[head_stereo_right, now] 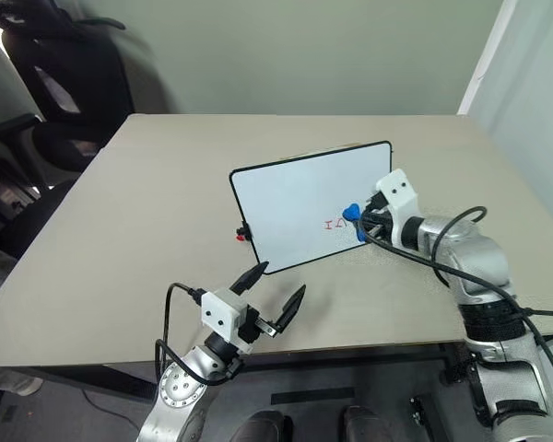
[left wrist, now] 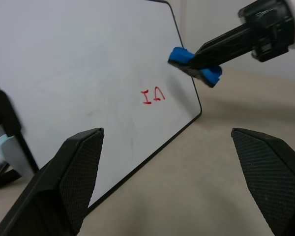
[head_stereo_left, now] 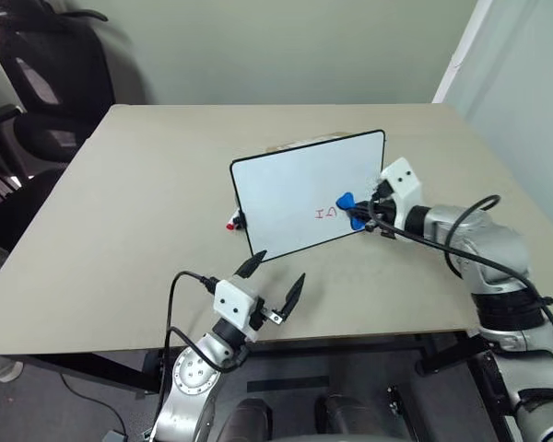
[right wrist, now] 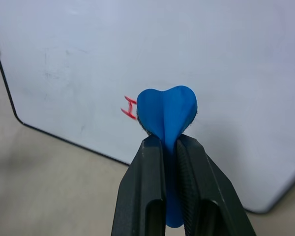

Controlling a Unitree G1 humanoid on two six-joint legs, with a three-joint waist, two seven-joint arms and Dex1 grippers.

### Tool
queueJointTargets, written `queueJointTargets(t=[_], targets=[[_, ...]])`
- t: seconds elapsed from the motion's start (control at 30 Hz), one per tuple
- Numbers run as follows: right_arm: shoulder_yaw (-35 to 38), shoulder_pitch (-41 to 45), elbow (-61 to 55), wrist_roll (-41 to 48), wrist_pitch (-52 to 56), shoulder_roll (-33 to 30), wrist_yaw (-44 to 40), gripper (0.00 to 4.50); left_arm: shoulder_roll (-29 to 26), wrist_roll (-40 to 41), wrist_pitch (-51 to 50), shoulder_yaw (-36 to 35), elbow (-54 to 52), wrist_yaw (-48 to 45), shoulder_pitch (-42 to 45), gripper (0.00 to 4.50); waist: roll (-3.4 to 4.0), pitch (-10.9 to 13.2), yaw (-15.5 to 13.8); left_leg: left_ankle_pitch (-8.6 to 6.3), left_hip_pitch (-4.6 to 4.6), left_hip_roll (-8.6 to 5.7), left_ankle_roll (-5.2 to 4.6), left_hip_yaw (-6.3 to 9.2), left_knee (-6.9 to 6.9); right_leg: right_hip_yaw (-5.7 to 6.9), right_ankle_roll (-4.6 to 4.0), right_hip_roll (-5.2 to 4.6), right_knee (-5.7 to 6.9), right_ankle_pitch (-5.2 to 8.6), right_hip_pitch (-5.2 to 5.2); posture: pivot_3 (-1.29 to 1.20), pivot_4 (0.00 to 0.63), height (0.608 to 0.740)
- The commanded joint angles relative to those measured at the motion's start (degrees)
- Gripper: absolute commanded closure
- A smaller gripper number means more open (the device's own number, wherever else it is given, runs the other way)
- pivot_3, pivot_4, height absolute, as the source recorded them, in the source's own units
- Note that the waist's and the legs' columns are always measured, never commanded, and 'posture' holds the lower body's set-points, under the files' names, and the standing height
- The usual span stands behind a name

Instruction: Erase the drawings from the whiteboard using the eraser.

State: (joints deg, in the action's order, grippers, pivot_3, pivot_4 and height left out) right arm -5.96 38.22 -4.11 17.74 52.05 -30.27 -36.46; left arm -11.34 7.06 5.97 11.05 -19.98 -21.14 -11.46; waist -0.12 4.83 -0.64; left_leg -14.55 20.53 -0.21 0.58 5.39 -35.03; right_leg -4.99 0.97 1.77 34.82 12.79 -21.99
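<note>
Jaws of the right gripper (right wrist: 169,147) were clamped on the eraser (right wrist: 166,115), squeezing the blue block so that it bulged above the fingertips. Eraser and gripper sat right of centre in the head views, over the lower right part of the whiteboard (head_stereo_left: 295,189), just beside the drawings (head_stereo_left: 326,214). Whether the eraser touched the board surface could not be told. Red marks, an "I" stroke and a small outline, remained on the board. Board lay at centre frame on the table (head_stereo_left: 120,230), with a black clip and a red-capped marker (head_stereo_left: 231,224) at its left edge. Left gripper (head_stereo_left: 275,284) hovered at lower centre, below the board, jaws spread wide and holding nothing.
</note>
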Motion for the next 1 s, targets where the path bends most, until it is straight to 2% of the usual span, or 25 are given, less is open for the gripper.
queueJointTargets(t=[0.03, 0.23, 0.47, 0.77, 1.0], targets=[[-1.53, 2.89, 3.32, -2.13, -3.37, 1.46, 0.53, 4.42, 0.12, -0.03, 0.60, -0.15, -1.90, 0.22, -0.01, 0.00, 0.01, -0.01, -0.08, -0.02, -0.01, -0.01, 0.02, -0.01, -0.01, 0.00, -0.03, -0.01, -0.01, -0.02, -0.05, 0.00, 0.150, 0.739], [-3.83, 4.69, 10.74, -4.71, -7.02, 5.03, 0.58, 4.42, 0.09, -0.02, 0.56, -0.15, -2.81, 0.44, -0.61, 0.00, 0.02, -0.11, -0.05, -0.14, 0.04, 0.01, 0.12, -0.01, 0.11, 0.01, -0.41, -0.02, 0.02, -0.25, -0.05, 0.00, 0.150, 0.739], [-6.84, 4.64, 19.68, -8.29, -10.69, 8.00, 0.14, 4.42, 0.04, -0.09, 0.61, -0.31, -3.48, 0.66, -1.09, 0.00, -0.02, -0.08, 0.74, -0.50, -0.12, 0.01, 0.71, -0.01, 0.20, 0.01, -0.36, -0.01, 0.06, -0.19, 0.01, 0.00, 0.150, 0.739], [-7.32, 5.53, 19.65, -9.73, -10.42, 8.21, -0.97, 4.42, -0.21, 0.19, 0.32, -0.55, -4.37, 0.53, -1.63, 0.00, 0.13, 0.45, 0.80, -0.49, 0.01, 0.01, 0.81, -0.02, 0.18, 0.01, -0.60, -0.01, 0.07, -0.33, -0.40, 0.00, 0.150, 0.739], [-4.78, 10.36, 15.49, -8.03, -8.19, 9.10, -0.53, 4.42, -0.33, 0.36, 0.10, -0.34, -4.35, 0.39, -1.66, 0.00, 0.12, 0.53, 1.21, -0.36, 0.23, 0.01, 0.74, -0.05, 0.18, 0.02, -0.69, 0.00, 0.06, -0.49, -0.46, 0.00, 0.150, 0.739]])
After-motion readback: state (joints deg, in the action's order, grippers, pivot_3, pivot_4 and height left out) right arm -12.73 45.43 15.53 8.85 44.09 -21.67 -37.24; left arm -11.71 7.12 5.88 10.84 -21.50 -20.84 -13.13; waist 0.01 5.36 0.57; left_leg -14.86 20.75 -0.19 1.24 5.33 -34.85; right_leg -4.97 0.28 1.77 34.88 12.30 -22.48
